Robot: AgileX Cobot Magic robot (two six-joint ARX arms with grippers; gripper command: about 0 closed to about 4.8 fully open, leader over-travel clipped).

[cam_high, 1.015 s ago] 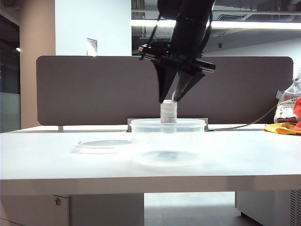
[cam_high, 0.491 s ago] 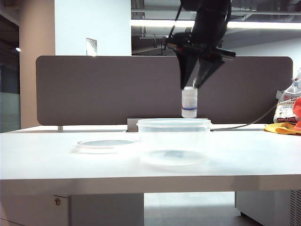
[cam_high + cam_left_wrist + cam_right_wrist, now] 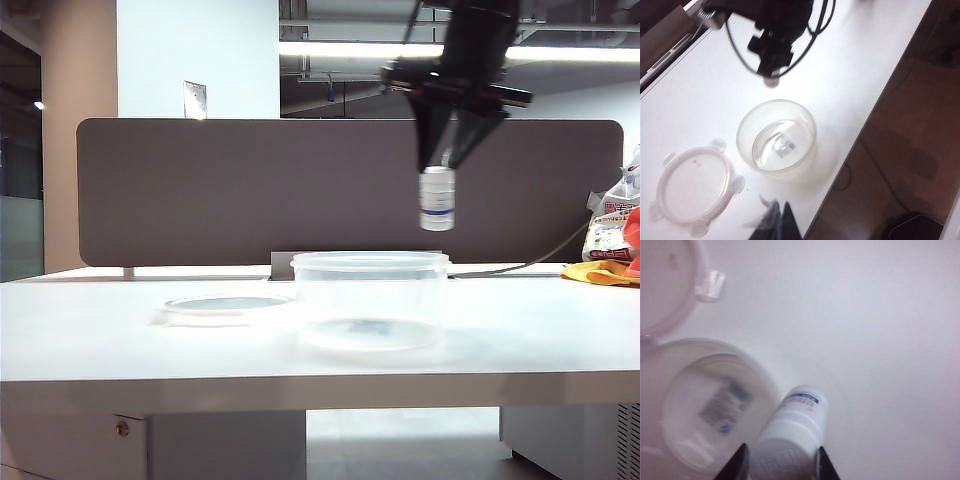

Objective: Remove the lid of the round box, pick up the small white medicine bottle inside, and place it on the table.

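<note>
Above the right side of the box point(image 3: 369, 300), my right gripper point(image 3: 446, 165) hangs high over the table point(image 3: 100, 340), its two fingers clamped on the cap end of the bottle point(image 3: 437, 199), which dangles upright with nothing under it. I see the box empty, and the lid point(image 3: 222, 305) lying flat on the table just to its left. My left gripper point(image 3: 781, 220) waits above the near table edge with its fingers pressed together, holding nothing.

I judge the risks like this: the grip covers only the bottle's top, so a quick swing could loosen it and let it fall. If I lower too near the box, the bottle could strike the rim or drop back inside. Released while tilted, such a narrow bottle would likely tip and roll.
</note>
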